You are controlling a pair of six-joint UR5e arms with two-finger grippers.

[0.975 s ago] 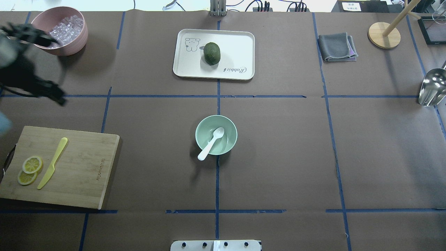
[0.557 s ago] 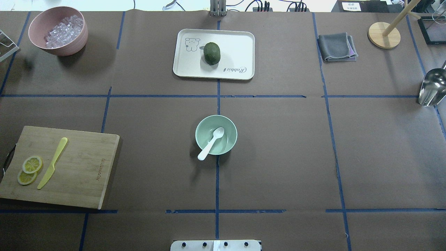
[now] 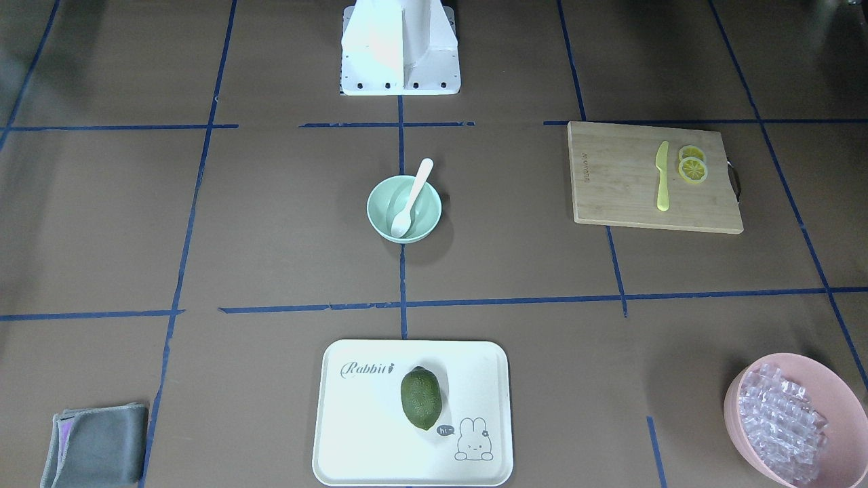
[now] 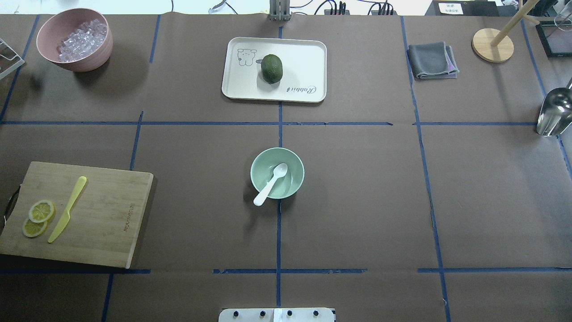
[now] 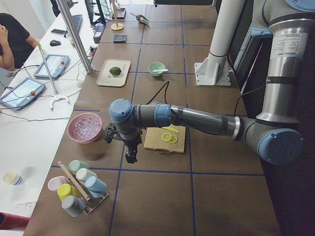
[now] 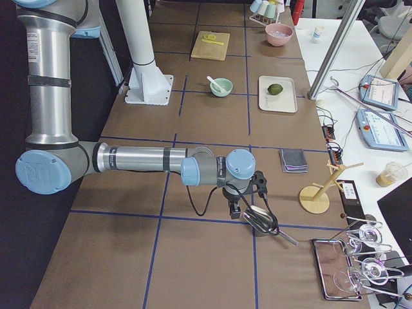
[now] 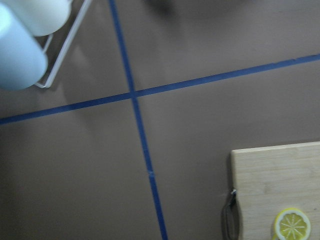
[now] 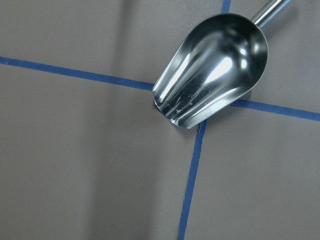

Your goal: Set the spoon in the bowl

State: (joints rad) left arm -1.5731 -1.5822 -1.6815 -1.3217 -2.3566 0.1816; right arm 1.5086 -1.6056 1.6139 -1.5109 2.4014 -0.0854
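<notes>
The mint-green bowl sits in the middle of the desk, round, smooth and plain. The white plastic spoon is in it: its oval scoop rests on the bowl's floor, and its slim handle leans on the rim and juts out toward the robot's edge.

At the far left corner a larger pink bowl holds a heap of clear, ice-like cubes. By the middle of the far edge a cream rectangular tray with rounded corners and a rabbit print carries one dark green, rough-skinned fruit. Near the left edge a bamboo cutting board bears two lemon slices and a yellow-green plastic knife. At the left end a wire rack holds pastel cups lying on their sides. A folded grey cloth lies toward the far right corner.

The left gripper hangs over the left end of the desk, just off the board's handle end, well apart from spoon and bowl. The right gripper hangs at the right edge just above a shiny steel scoop, also well apart from them. Whether either gripper's fingers are apart or together cannot be told.
</notes>
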